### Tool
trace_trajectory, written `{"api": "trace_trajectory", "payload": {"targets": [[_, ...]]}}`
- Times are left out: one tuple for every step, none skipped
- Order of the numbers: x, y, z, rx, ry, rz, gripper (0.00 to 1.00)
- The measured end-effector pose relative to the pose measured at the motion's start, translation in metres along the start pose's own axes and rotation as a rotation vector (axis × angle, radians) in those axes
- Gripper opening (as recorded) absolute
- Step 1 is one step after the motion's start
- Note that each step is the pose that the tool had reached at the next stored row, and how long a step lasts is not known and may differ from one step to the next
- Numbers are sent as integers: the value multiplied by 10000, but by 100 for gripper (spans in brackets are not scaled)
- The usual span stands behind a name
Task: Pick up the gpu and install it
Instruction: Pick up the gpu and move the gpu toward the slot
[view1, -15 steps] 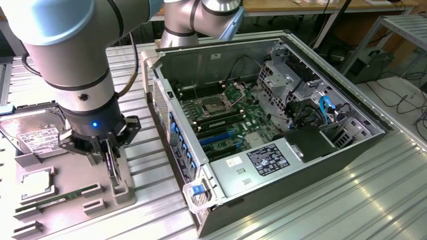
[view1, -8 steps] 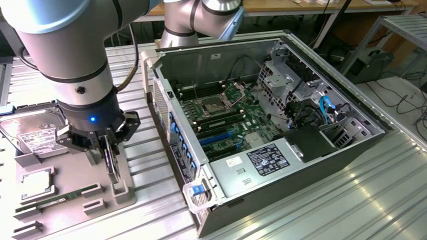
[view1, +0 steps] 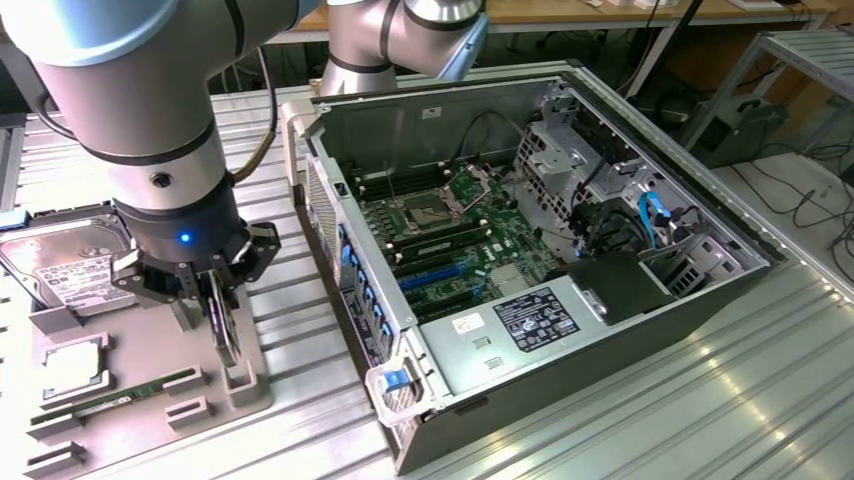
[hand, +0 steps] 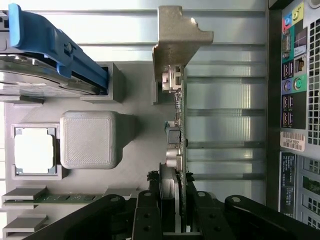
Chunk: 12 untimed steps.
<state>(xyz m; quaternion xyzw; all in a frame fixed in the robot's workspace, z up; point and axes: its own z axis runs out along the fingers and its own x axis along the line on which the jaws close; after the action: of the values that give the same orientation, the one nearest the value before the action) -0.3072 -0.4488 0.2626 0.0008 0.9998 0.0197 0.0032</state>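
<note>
The gripper (hand: 181, 205) (view1: 214, 285) had its 2 fingers (hand: 204, 212) closed partway onto the gpu (hand: 181, 125) (view1: 224, 335), which stood on edge between them at its holder on the grey tray (hand: 135, 160) (view1: 134, 420), with its silver bracket (hand: 177, 40) at the end farthest from the fingers. To 1 side of the fingers lay a raised grey block (hand: 89, 139), a processor chip (hand: 34, 152), a memory stick (hand: 55, 198) (view1: 127, 397) and the hard drive (hand: 40, 80) (view1: 67, 265). On the other side, further off, stood the open computer case (hand: 300, 100) (view1: 534, 250).

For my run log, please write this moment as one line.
end effector: shut on gpu | gpu: on edge, at gray tray | computer case: open, beside tray
</note>
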Motion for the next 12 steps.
{"api": "trace_trajectory", "payload": {"targets": [[0, 1, -13, -2, -2, 0, 29], [-1, 1, -18, -6, -3, 0, 29], [-1, 1, -19, -7, -5, 0, 29], [-1, 1, -21, -8, -5, 0, 29], [0, 2, -32, -3, 1, 0, 29], [-1, 2, -35, -5, -1, 0, 29], [-1, 2, -41, -5, -2, 0, 29], [-1, 2, -46, -5, -2, 0, 29], [-1, 2, -48, -7, -5, 0, 29], [-1, 3, -51, -8, -5, 0, 29], [-1, 3, -54, -7, -5, 0, 29], [-1, 3, -57, -6, -3, 1, 29]]}}
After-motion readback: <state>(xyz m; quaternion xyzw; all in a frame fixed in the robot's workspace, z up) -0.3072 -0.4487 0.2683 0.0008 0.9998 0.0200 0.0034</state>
